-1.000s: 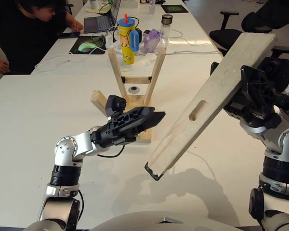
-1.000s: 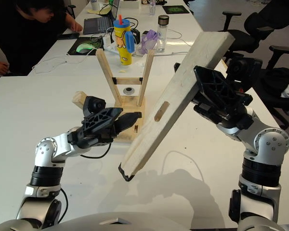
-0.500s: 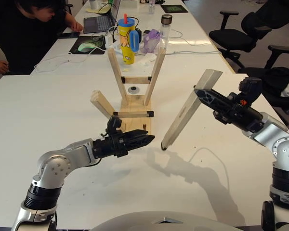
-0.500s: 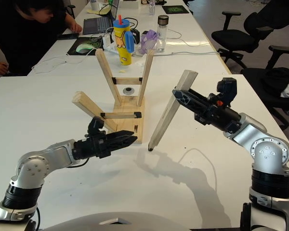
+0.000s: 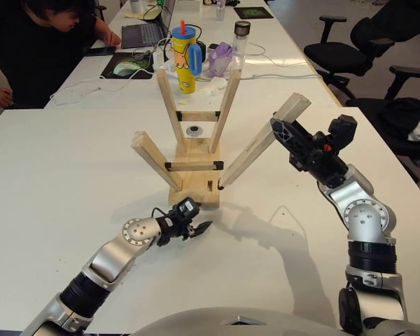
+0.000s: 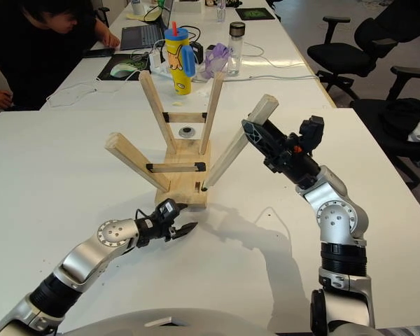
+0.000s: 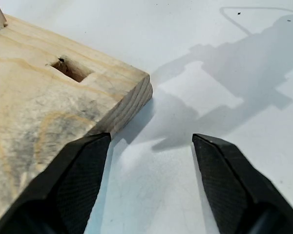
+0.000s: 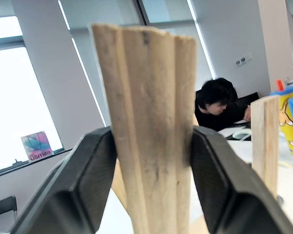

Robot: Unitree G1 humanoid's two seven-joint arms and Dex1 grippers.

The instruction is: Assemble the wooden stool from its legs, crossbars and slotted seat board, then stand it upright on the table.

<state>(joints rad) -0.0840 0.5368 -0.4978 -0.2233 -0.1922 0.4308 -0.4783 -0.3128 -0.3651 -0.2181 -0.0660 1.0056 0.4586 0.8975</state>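
Three legs (image 5: 227, 94) up out of the seat board (image 5: 196, 194), fourth leg (image 5: 248, 155) not yet home. Seat board flat on the tabletop (image 5: 70, 182), underside up, one corner just ahead of the left hand (image 5: 199, 229). Left hand low over the tabletop, spread wide and holding nothing, one finger (image 7: 73, 180) close beside the board's edge, contact not discernible. Empty slot (image 7: 71, 69) in the board a little beyond that finger. Rear pair of legs (image 5: 169, 98) well beyond the left hand, joined by the rear crossbar (image 5: 199, 117). Front-left leg (image 5: 152, 158) splayed outward, carrying the front crossbar (image 5: 194, 166), far end of that bar apparently free. Right hand (image 5: 280, 131) clamped on the fourth leg near its upper end, leg slanting down and away from the hand, lower tip at that same board corner; in a slot or merely beside it, impossible to tell. Judged stage: late assembly, about three parts in four. Left to do, by that judgement: seat the fourth leg, mate it with the front crossbar, square the splayed leg, turn the whole over, stand it upright.
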